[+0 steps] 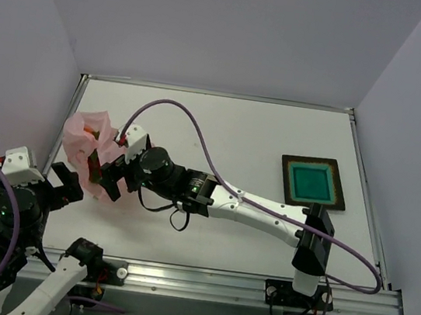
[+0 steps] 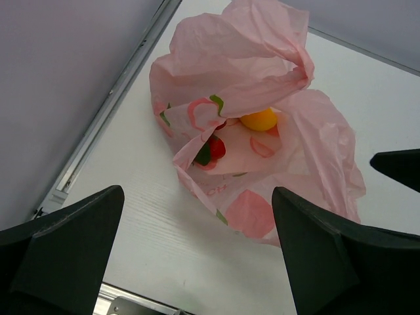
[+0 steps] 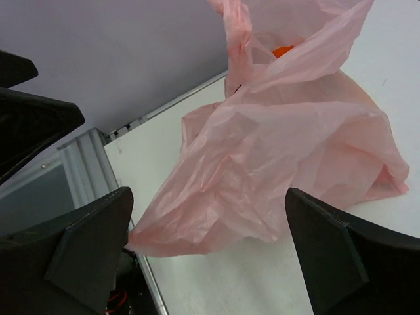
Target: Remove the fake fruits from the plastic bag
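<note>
The pink plastic bag [image 1: 85, 136] lies crumpled at the table's far left. In the left wrist view the bag [image 2: 262, 72] gapes open and shows an orange ball [image 2: 259, 119], a red berry [image 2: 217, 147] and a green piece [image 2: 203, 155] inside. My left gripper [image 1: 66, 183] is open and empty, just short of the bag's near edge [image 2: 197, 193]. My right gripper [image 1: 104, 175] is open and empty, its jaws spread on either side of the bag's near corner [image 3: 209, 191]. A bit of orange fruit [image 3: 283, 50] shows through the bag's top there.
A black-rimmed teal square tray [image 1: 313, 181] lies at the right of the table. The left wall and the metal table rail [image 2: 111, 98] run close beside the bag. The right arm stretches across the middle of the table, with a purple cable [image 1: 198, 136] looping above it.
</note>
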